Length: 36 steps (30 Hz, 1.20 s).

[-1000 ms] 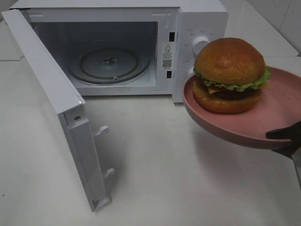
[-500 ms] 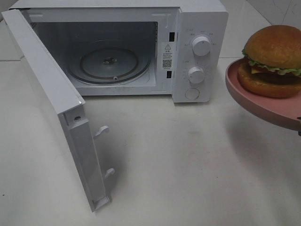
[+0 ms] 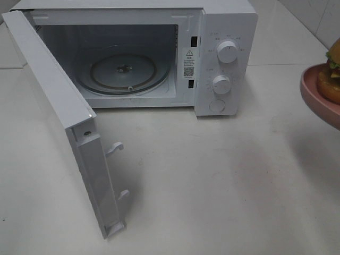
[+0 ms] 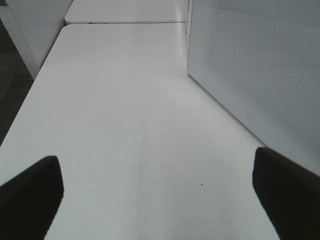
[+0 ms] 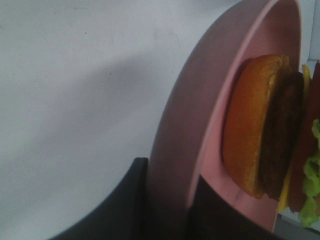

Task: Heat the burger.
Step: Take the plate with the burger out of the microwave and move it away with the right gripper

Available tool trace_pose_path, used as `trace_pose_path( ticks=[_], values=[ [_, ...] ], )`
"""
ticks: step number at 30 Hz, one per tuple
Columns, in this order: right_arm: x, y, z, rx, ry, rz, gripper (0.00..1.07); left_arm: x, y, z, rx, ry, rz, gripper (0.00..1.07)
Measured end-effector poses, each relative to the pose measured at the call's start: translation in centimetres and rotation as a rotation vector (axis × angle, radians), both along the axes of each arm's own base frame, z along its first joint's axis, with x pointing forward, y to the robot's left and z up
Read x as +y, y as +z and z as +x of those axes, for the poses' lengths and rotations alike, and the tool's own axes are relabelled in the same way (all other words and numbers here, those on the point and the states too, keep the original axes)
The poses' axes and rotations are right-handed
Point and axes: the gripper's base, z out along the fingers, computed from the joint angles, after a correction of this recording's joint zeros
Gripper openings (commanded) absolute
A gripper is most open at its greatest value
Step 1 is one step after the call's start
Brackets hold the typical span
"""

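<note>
Burger [image 5: 265, 127] riding on pink plate [image 5: 200, 125], right gripper [image 5: 167, 200] pinching rim to carry both, hovering right of open microwave [image 3: 159, 53]. Left gripper [image 4: 155, 195] spread wide, empty, beside door [image 4: 260, 70].

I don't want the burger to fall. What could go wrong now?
1. The right hand pinches only the plate's rim, so the plate could tip and the burger might slide off.
2. The microwave door sticks out over the table and could get bumped.
</note>
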Motion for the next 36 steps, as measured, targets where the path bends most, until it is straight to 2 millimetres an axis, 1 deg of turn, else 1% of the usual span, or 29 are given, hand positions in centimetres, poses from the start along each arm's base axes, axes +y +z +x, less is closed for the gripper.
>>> trace_pose_path(
  ticks=[2,3,4,5,7,8,9,10,11,13,14,15,16,17,18,19,21,22,23,24,25,26,27,29,30,31,33,34,36],
  values=[
    [-0.2,-0.4,0.4,0.022,-0.073,-0.026,0.03,0.0,0.0,0.0,0.000,0.000,0.000,0.98],
    [-0.2,-0.4,0.4,0.022,-0.073,-0.026,0.03,0.0,0.0,0.0,0.000,0.000,0.000,0.98],
    [-0.2,-0.8,0.7,0.034,-0.142,-0.036,0.03,0.0,0.0,0.0,0.000,0.000,0.000,0.98],
    [-0.2,-0.8,0.7,0.034,-0.142,-0.036,0.03,0.0,0.0,0.0,0.000,0.000,0.000,0.98],
    [-0.1,-1.3,1.3,0.034,-0.235,-0.038,0.03,0.0,0.0,0.0,0.000,0.000,0.000,0.98],
    [-0.1,-1.3,1.3,0.034,-0.235,-0.038,0.03,0.0,0.0,0.0,0.000,0.000,0.000,0.98],
    [-0.1,-1.4,1.5,0.028,-0.276,-0.024,0.03,0.0,0.0,0.0,0.000,0.000,0.000,0.98],
    [0.2,-1.5,2.0,0.012,-0.358,0.009,0.03,0.0,0.0,0.0,0.000,0.000,0.000,0.98],
    [0.2,-1.5,2.0,0.012,-0.358,0.009,0.03,0.0,0.0,0.0,0.000,0.000,0.000,0.98],
    [0.6,-1.5,2.9,-0.015,-0.481,0.060,0.03,0.0,0.0,0.0,0.000,0.000,0.000,0.98],
    [0.6,-1.5,2.9,-0.015,-0.481,0.060,0.03,0.0,0.0,0.0,0.000,0.000,0.000,0.98],
    [0.9,-1.6,3.5,-0.035,-0.557,0.079,0.03,0.0,0.0,0.0,0.000,0.000,0.000,0.98],
    [1.1,-1.6,3.9,-0.043,-0.597,0.088,0.03,0.0,0.0,0.0,0.000,0.000,0.000,0.98],
    [1.1,-1.6,3.9,-0.043,-0.597,0.088,0.03,0.0,0.0,0.0,0.000,0.000,0.000,0.98],
    [1.5,-1.8,4.5,-0.056,-0.655,0.098,0.03,0.0,0.0,0.0,0.000,0.000,0.000,0.98],
    [1.5,-1.8,4.5,-0.056,-0.655,0.098,0.03,0.0,0.0,0.0,0.000,0.000,0.000,0.98],
    [2.2,-2.1,5.7,-0.084,-0.752,0.102,0.03,0.0,0.0,0.0,0.000,0.000,0.000,0.98],
    [2.2,-2.1,5.7,-0.084,-0.752,0.102,0.03,0.0,0.0,0.0,0.000,0.000,0.000,0.98],
    [2.5,-2.0,6.0,-0.093,-0.773,0.104,0.04,0.0,0.0,0.0,0.000,0.000,0.000,0.98],
    [3.0,-2.2,6.8,-0.110,-0.816,0.103,0.04,0.0,0.0,0.0,0.000,0.000,0.000,0.98],
    [3.0,-2.2,6.8,-0.110,-0.816,0.103,0.04,0.0,0.0,0.0,0.000,0.000,0.000,0.98],
    [3.4,-2.3,7.5,-0.133,-0.860,0.104,0.05,0.0,0.0,0.0,0.000,0.000,0.000,0.98],
    [3.4,-2.3,7.5,-0.133,-0.860,0.104,0.05,0.0,0.0,0.0,0.000,0.000,0.000,0.98],
    [4.1,-2.7,8.5,-0.165,-0.921,0.114,0.05,0.0,0.0,0.0,0.000,0.000,0.000,0.98],
    [4.1,-2.7,8.5,-0.165,-0.921,0.114,0.05,0.0,0.0,0.0,0.000,0.000,0.000,0.98],
    [4.5,-3.2,9.0,-0.187,-0.962,0.122,0.06,0.0,0.0,0.0,0.000,0.000,0.000,0.98],
    [4.6,-3.4,9.2,-0.193,-0.974,0.121,0.06,0.0,0.0,0.0,0.000,0.000,0.000,0.98],
    [4.8,-4.2,9.5,-0.196,-0.995,0.109,0.07,0.0,0.0,0.0,0.000,0.000,0.000,0.98],
    [5.0,-4.6,9.7,-0.196,-1.002,0.101,0.07,0.0,0.0,0.0,0.000,0.000,0.000,0.98]
  ],
)
